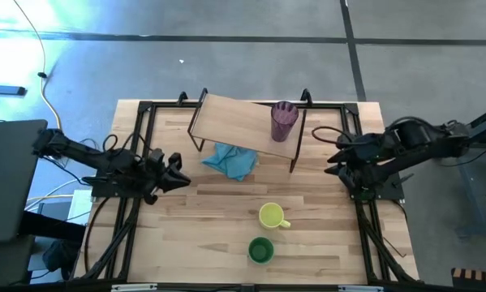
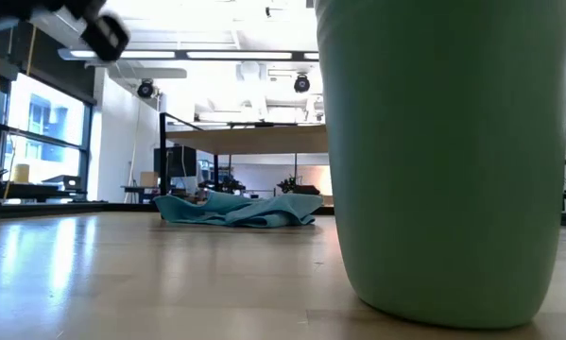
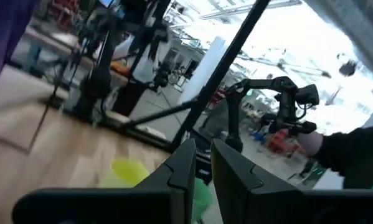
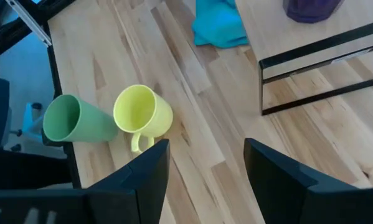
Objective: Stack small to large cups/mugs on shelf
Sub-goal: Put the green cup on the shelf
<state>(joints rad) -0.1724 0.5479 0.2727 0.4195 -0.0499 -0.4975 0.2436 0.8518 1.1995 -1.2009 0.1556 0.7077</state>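
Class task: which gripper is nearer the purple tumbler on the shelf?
Right. The right gripper sits just beside the shelf end where the purple tumbler stands; the left gripper is past the shelf's opposite end.

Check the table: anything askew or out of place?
A crumpled blue cloth lies partly under the shelf, and the shelf sits skewed to the table's edges. The cups stand upright; nothing spilled.

Tumbler [image 1: 284, 120] stood on the shelf [image 1: 234, 122], right end. Cloth [image 1: 230, 160] lay under the shelf's front edge. Mug [image 1: 272, 216] sat nearer the front, cup [image 1: 260, 250] just before it.
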